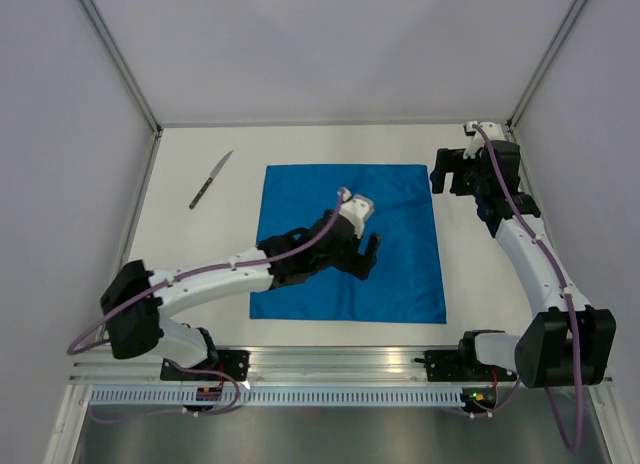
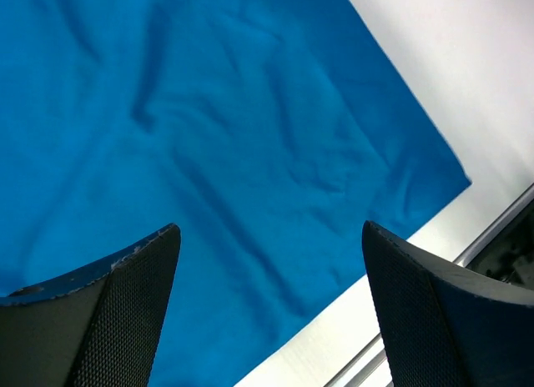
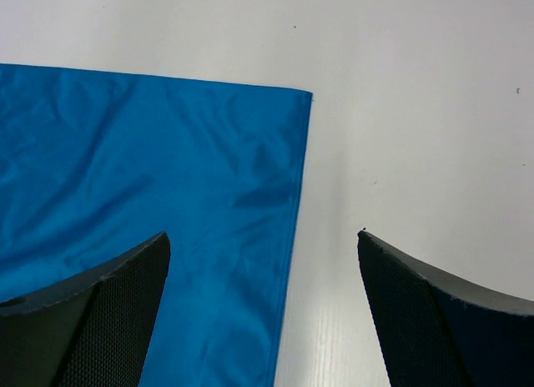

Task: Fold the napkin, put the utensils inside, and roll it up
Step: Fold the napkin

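The blue napkin (image 1: 350, 239) lies flat and unfolded on the white table. My left gripper (image 1: 360, 256) hovers open and empty over its middle. In the left wrist view the napkin (image 2: 209, 145) fills most of the frame, its near edge between the open fingers (image 2: 271, 228). My right gripper (image 1: 443, 174) is open and empty above the napkin's far right corner. In the right wrist view (image 3: 263, 234) that corner and the right edge of the napkin (image 3: 150, 170) lie between its fingers. A silvery knife (image 1: 210, 180) lies at the far left, apart from the napkin.
The white table (image 1: 200, 264) is enclosed by grey walls at the left, back and right. A metal rail (image 1: 340, 362) runs along the near edge by the arm bases, and shows in the left wrist view (image 2: 501, 237).
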Controlling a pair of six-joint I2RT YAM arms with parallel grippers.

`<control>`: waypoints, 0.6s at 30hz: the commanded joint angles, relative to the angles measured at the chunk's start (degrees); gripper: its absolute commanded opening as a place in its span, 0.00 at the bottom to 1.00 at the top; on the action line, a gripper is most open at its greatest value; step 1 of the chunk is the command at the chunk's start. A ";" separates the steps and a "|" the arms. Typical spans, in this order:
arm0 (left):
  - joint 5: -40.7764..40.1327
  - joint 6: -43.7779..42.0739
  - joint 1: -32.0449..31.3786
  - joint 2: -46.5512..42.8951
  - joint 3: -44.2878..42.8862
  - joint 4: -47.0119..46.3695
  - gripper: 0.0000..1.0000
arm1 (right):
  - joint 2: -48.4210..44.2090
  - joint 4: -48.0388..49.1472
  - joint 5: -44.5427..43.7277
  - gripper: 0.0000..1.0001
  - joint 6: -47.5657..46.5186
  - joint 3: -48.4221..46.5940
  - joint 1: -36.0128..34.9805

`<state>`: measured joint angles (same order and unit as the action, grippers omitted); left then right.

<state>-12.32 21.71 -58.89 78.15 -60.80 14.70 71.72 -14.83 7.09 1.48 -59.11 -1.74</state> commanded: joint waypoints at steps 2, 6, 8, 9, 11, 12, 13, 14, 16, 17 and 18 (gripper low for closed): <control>-6.48 1.67 -8.24 10.25 -3.89 -9.40 0.91 | 0.78 -0.55 -3.31 0.98 -0.16 -2.85 0.51; -7.28 0.61 -14.30 18.34 -6.87 -14.34 0.89 | 1.22 -0.46 -4.37 0.98 0.11 -3.11 0.59; -6.76 0.00 -15.63 22.37 -8.98 -16.26 0.89 | 1.49 -0.46 -4.72 0.98 0.11 -3.29 0.51; -6.76 -0.35 -16.77 23.62 -9.95 -16.98 0.88 | 1.66 -0.38 -4.81 0.98 0.11 -3.29 0.51; -6.93 -1.85 -17.92 28.08 -13.72 -16.90 0.87 | 2.01 -0.29 -5.07 0.98 0.11 -3.29 0.60; -7.02 -2.37 -18.97 29.59 -14.87 -16.90 0.86 | 2.10 -0.29 -5.16 0.98 0.11 -3.29 0.68; -7.37 -3.42 -19.41 30.82 -17.05 -16.81 0.86 | 2.19 -0.37 -5.25 0.98 0.11 -3.29 0.60; -7.37 -3.96 -19.85 31.88 -18.12 -16.72 0.85 | 2.37 -0.38 -5.33 0.98 0.11 -3.29 0.68; -7.20 -4.66 -20.73 35.13 -20.75 -16.46 0.83 | 2.46 -0.38 -5.33 0.98 0.11 -3.29 0.68; -6.85 -5.01 -20.91 36.27 -21.38 -16.37 0.82 | 2.46 -0.38 -5.51 0.98 0.11 -3.29 0.77; -6.32 -5.10 -21.17 37.76 -22.51 -16.37 0.79 | 2.37 -0.38 -5.51 0.98 0.19 -3.29 0.77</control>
<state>-18.00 20.05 -79.15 112.92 -79.42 0.84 74.08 -14.90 3.60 1.45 -60.07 -1.26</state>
